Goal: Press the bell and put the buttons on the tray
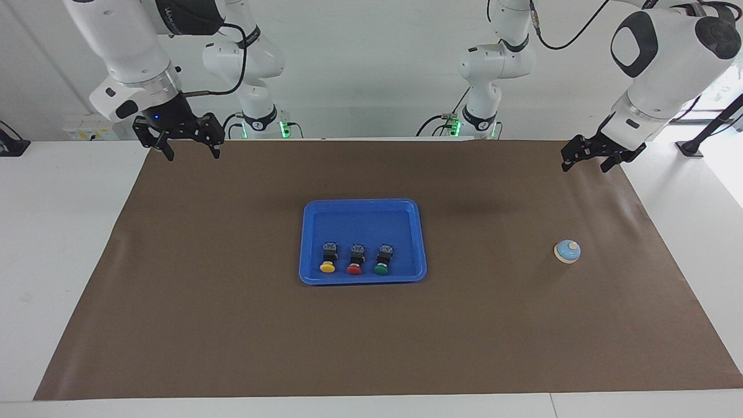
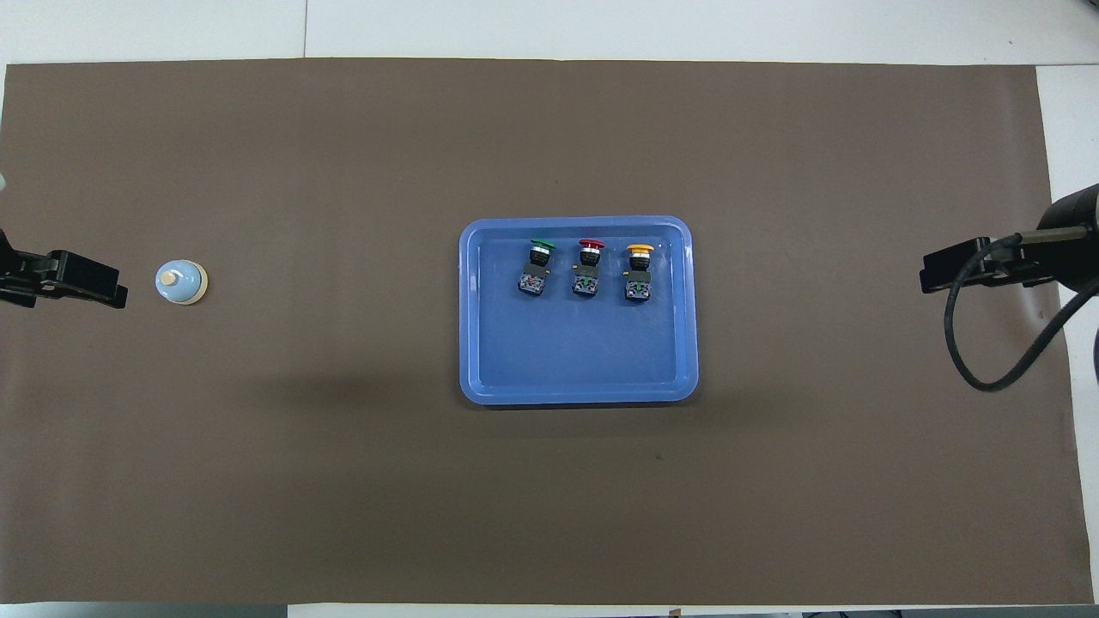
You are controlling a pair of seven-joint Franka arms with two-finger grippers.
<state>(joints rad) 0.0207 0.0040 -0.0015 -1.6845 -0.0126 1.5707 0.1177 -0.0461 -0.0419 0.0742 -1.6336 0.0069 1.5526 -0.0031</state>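
Observation:
The light-blue bell (image 1: 567, 252) (image 2: 180, 282) stands alone on the brown mat toward the left arm's end of the table. My left gripper (image 1: 585, 165) (image 2: 81, 283) hangs open and empty in the air over the mat beside the bell, well above it. The blue tray (image 1: 363, 203) (image 2: 575, 395) lies mid-table. In it the yellow button (image 1: 328, 264) (image 2: 638, 268), the red button (image 1: 353, 266) (image 2: 588, 264) and the green button (image 1: 381, 265) (image 2: 537, 263) lie in a row. My right gripper (image 1: 193, 155) (image 2: 953, 270) waits open and empty, raised over the mat's edge at its own end.
A brown mat (image 1: 232, 325) covers most of the white table (image 1: 58, 232). A black cable (image 2: 987, 360) loops down from the right arm's wrist. The arms' bases (image 1: 482, 119) stand at the table edge nearest the robots.

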